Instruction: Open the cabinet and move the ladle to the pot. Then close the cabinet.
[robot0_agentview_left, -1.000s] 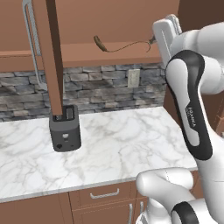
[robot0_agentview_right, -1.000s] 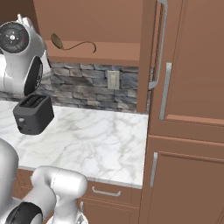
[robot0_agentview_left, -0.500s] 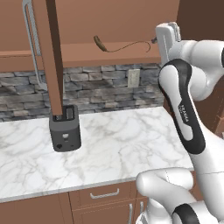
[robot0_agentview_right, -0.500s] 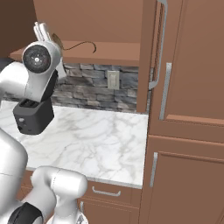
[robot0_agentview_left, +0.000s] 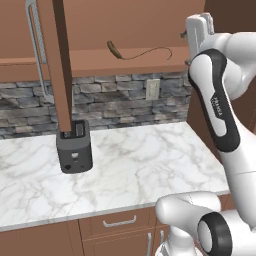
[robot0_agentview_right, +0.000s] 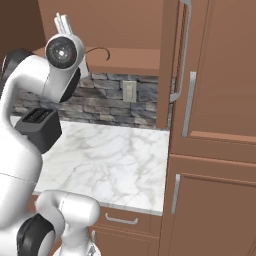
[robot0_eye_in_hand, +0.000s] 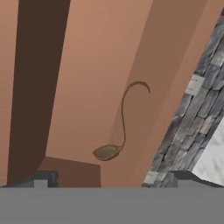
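Ladle (robot0_eye_in_hand: 120, 127) lies on the open cabinet's (robot0_agentview_left: 90, 60) shelf, your end effector (robot0_eye_in_hand: 109, 181) facing it with fingers spread wide and nothing between them, while a toaster (robot0_agentview_left: 75, 150) sits below on the worktop (robot0_agentview_left: 140, 165).

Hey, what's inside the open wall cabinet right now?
On the cabinet shelf lies the ladle, alone on the part of the shelf in view, with the open gripper facing it. The open door's edge covers the shelf's left end, so anything there is hidden.
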